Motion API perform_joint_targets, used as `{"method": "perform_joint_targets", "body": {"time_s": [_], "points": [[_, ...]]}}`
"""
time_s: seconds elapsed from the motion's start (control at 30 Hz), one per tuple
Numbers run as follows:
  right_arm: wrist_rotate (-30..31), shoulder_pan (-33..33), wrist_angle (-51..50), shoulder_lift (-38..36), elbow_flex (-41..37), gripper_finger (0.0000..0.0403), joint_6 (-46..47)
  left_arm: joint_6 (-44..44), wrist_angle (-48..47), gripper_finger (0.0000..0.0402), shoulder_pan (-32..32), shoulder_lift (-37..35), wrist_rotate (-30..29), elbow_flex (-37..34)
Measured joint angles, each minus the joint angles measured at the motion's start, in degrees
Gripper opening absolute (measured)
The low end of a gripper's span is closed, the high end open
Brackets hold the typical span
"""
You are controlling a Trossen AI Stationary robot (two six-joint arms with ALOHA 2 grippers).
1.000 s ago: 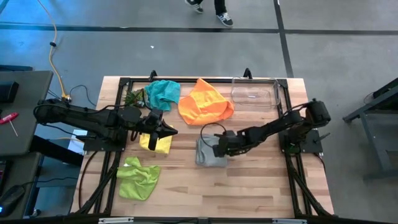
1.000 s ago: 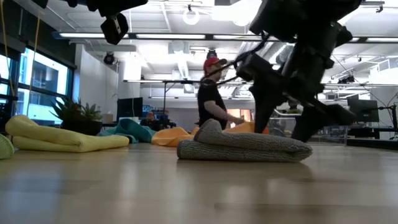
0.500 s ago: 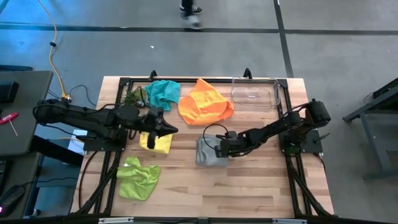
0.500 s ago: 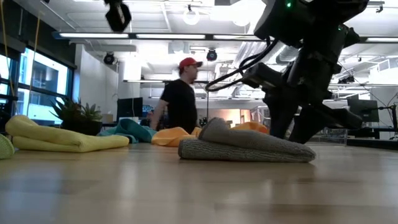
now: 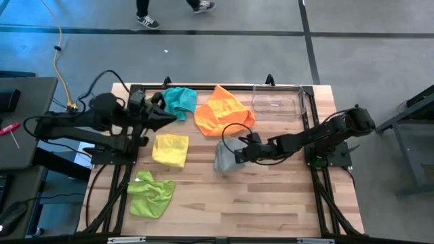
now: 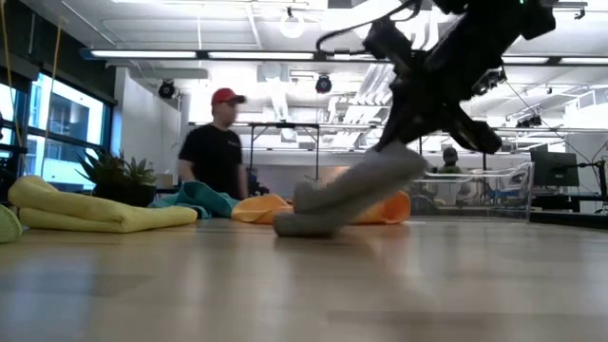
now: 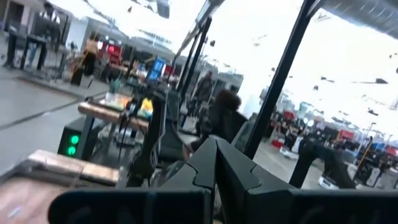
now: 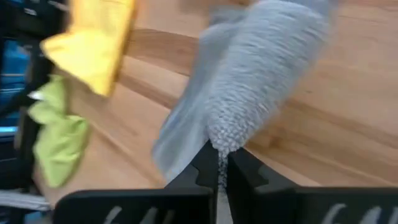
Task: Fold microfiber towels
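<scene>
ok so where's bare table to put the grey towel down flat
The widest bare wood is the near right stretch, from the lime green towel across to the table's right edge. A smaller strip lies between the yellow towel and the grey towel. The far edge is crowded: teal towel, orange towel, clear bin.

Big open workshop: grey concrete floor [image 5: 203, 61] with dark seams, white ceiling [image 6: 285, 76] with strip lights, a window [image 6: 57, 133] on one side, desks and monitors behind.
</scene>
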Motion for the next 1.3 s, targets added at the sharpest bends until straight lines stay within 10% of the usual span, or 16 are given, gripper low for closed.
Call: {"method": "perform_joint_targets", "body": {"time_s": [0.53, 1.3], "points": [[2.0, -2.6, 3.9, 6.5, 22.0, 0.0000, -14.3, -0.1, 2.8, 0.0000, 0.0, -1.1, -1.4, 8.2], [-8.5, -11.5, 5.0, 48.0, 75.8, 0.0000, -32.3, -12.3, 15.9, 0.0000, -0.1, -3.7, 0.0, 8.2]]}}
